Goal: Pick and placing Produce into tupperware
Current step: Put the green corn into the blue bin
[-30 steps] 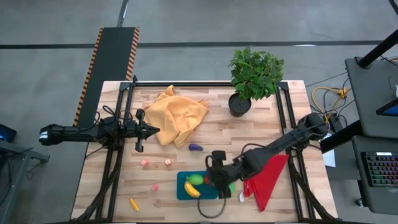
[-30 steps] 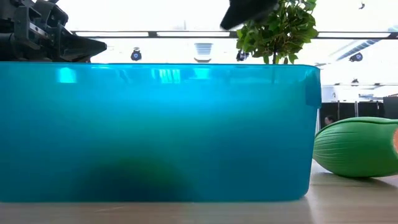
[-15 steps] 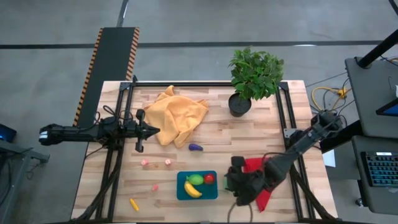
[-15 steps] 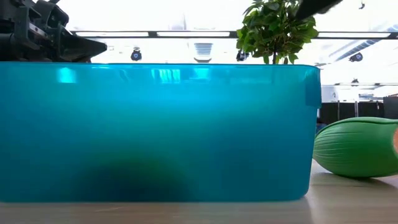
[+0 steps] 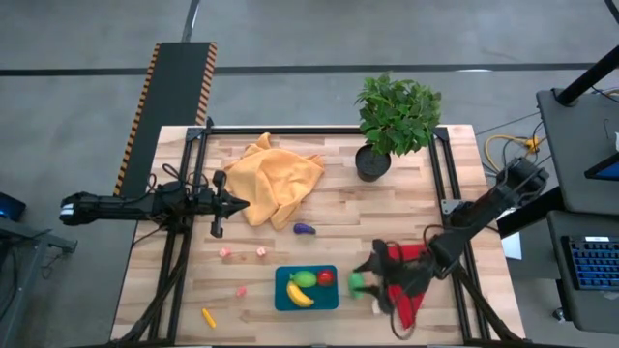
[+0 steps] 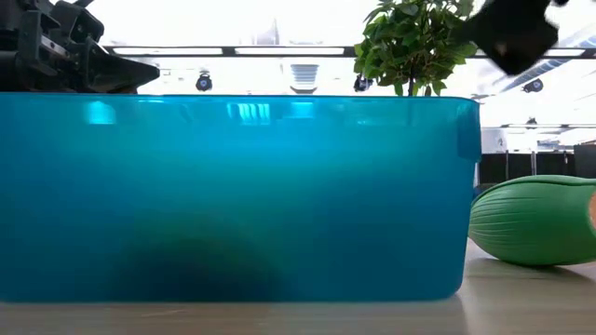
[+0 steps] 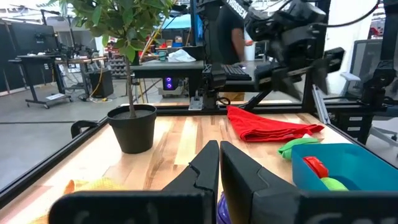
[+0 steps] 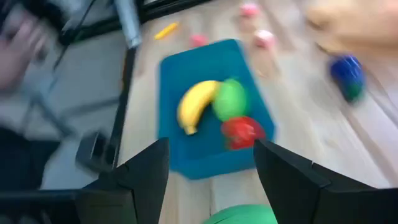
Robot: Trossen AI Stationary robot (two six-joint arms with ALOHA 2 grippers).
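I am holding the right gripper (image 5: 372, 275) spread and empty, just above the green toy piece (image 5: 357, 282) lying beside the teal tupperware (image 5: 286, 299); it looks light, hard, slippery; I am favouring its narrow middle; left gripper (image 5: 237, 202) pressed together, waiting well apart.

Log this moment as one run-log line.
left gripper: shut, idle by orange cloth | right gripper: open, above green piece beside tupperware | inside: banana, tomato, green piece

Right gripper (image 5: 372, 274) has its fingers spread, and the green piece (image 5: 357, 282) sits right under it, just beside the tupperware (image 5: 306, 302). Red cloth (image 5: 414, 282) is bunched behind it. Bare surface (image 5: 377, 208) ahead toward the plant pot (image 5: 372, 162) looks passable.
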